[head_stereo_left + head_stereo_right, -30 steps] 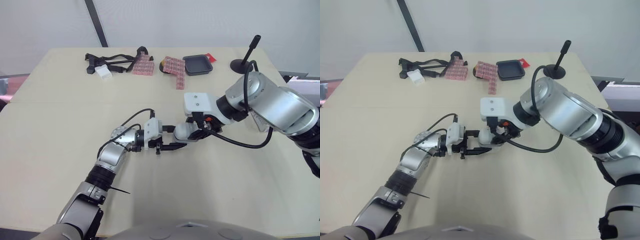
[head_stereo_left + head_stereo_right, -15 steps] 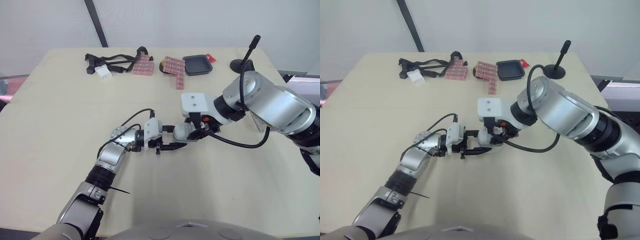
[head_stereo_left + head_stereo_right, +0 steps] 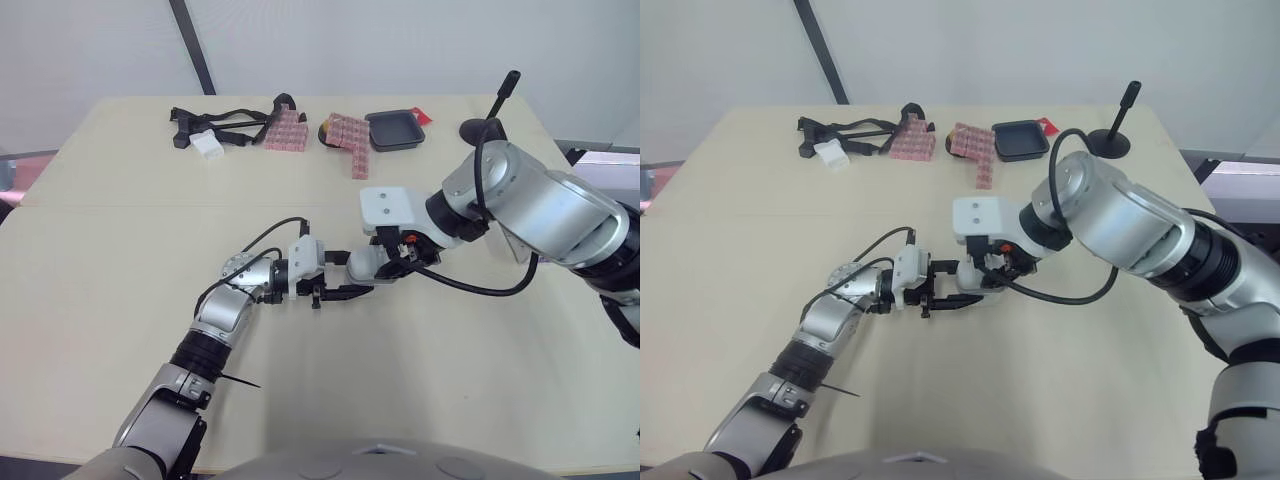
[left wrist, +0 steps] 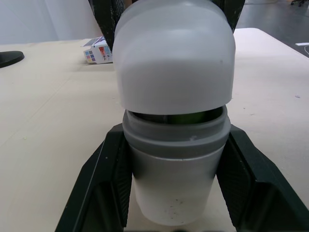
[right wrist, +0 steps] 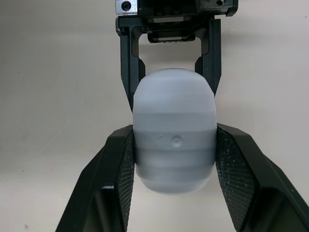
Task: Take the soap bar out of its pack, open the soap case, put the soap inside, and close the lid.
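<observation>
So, my left gripper (image 4: 175, 140) first: both black fingers (image 4: 104, 188) are clamped on the sides of the soap case (image 4: 174, 164), squeezing its grey lower half (image 4: 175, 137). The case sits right between the fingertips and pokes out past them. My right gripper (image 5: 175, 135) comes in from the opposite end and is clenched on the white domed lid (image 4: 174, 63), one textured pad on each flank. Basically the two grippers meet nose to nose with the case as the only thing between them (nothing loose in either one).

From the left wrist camera, the lid isn't seated flush. There's a thin dark gap where it meets the grey rim, and a sliver of something green (image 4: 193, 117) shows in there. Can't say for sure what the green is.

From my head, all this happens around the middle of the beige table (image 3: 100, 300), low over the surface. I can't tell whether the case is actually touching it.

Well apart, along the far edge, there's a tangle of black straps (image 3: 215, 122), two piles of pink packets (image 3: 285, 130), a black tray (image 3: 395, 129) just beside the right-hand pile, and a black stand (image 3: 490, 120) near the far right corner. A small colourful box (image 4: 96, 50) also shows in the left wrist view, off behind the case.
</observation>
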Tool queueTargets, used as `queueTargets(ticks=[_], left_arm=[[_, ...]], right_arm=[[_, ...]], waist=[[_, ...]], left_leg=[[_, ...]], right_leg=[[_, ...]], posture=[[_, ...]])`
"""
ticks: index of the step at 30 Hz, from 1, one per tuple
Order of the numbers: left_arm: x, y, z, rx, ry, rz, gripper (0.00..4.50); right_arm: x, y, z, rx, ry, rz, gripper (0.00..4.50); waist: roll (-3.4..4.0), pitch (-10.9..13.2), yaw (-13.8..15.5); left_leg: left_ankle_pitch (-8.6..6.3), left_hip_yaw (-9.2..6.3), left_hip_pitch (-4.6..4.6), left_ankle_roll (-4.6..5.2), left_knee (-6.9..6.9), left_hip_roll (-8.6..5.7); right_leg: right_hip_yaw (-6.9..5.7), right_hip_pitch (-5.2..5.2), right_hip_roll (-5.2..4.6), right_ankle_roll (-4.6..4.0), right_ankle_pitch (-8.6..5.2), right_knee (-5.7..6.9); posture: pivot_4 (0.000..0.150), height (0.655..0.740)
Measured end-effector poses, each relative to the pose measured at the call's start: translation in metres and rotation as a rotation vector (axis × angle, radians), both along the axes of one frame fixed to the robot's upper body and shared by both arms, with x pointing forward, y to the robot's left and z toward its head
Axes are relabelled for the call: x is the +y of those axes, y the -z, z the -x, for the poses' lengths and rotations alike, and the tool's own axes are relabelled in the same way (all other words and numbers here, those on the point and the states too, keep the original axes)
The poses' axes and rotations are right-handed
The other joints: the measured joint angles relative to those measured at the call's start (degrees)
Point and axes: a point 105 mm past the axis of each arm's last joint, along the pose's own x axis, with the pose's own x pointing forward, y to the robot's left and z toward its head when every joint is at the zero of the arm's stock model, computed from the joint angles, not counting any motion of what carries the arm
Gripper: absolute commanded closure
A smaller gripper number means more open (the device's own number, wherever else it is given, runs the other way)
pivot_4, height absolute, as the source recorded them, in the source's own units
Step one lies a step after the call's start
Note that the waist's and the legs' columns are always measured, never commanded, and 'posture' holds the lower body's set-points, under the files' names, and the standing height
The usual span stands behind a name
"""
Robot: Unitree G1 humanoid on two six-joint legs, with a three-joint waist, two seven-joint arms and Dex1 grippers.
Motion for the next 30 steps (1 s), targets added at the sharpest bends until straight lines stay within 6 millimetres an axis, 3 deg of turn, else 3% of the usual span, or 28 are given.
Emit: queueTargets(ticks=[19, 20, 25, 26, 30], left_arm=[[0.0, 0.001, -0.001, 0.001, -0.008, -0.006, 2.59], [0.0, 0.001, -0.001, 0.001, -0.008, -0.006, 2.59], [0.0, 0.001, -0.001, 0.004, -0.011, -0.002, 2.59], [0.0, 0.001, -0.001, 0.004, -0.011, -0.002, 2.59], [0.0, 0.001, -0.001, 0.004, -0.012, 0.0, 2.59]], right_arm=[[0.001, 0.004, -0.001, -0.012, -0.009, 0.014, 2.58], [0.0, 0.004, -0.001, -0.012, -0.007, 0.014, 1.78], [-0.007, 0.03, -0.001, 0.057, 0.038, 0.066, 0.22], [-0.007, 0.03, -0.001, 0.057, 0.039, 0.068, 0.01], [-0.007, 0.029, -0.003, 0.04, 0.039, 0.067, 0.01]], waist=[[-0.14, -0.1, -0.1], [-0.15, -0.2, -0.1], [-0.14, -0.1, -0.1], [-0.14, -0.1, -0.1], [-0.14, -0.1, 0.0]], left_leg=[[0.04, -0.02, 0.16, -0.07, -0.03, 0.02], [0.04, -0.02, 0.16, -0.07, -0.04, 0.02], [0.05, -0.03, 0.01, -0.08, -0.06, -0.01], [0.05, -0.03, 0.02, -0.08, -0.09, -0.01], [0.04, -0.03, -0.01, -0.08, -0.15, 0.0]], right_leg=[[0.0, 0.15, 0.0, 0.0, 0.0, -0.02], [0.0, 0.15, 0.0, 0.0, 0.0, -0.02], [-0.02, 0.04, -0.01, 0.0, 0.0, -0.07], [-0.03, 0.03, 0.0, 0.0, 0.0, -0.06], [-0.04, 0.04, 0.08, 0.0, 0.0, -0.01]], posture=[[0.15, 0.74], [0.15, 0.74], [0.15, 0.74], [0.15, 0.74], [0.15, 0.74]])
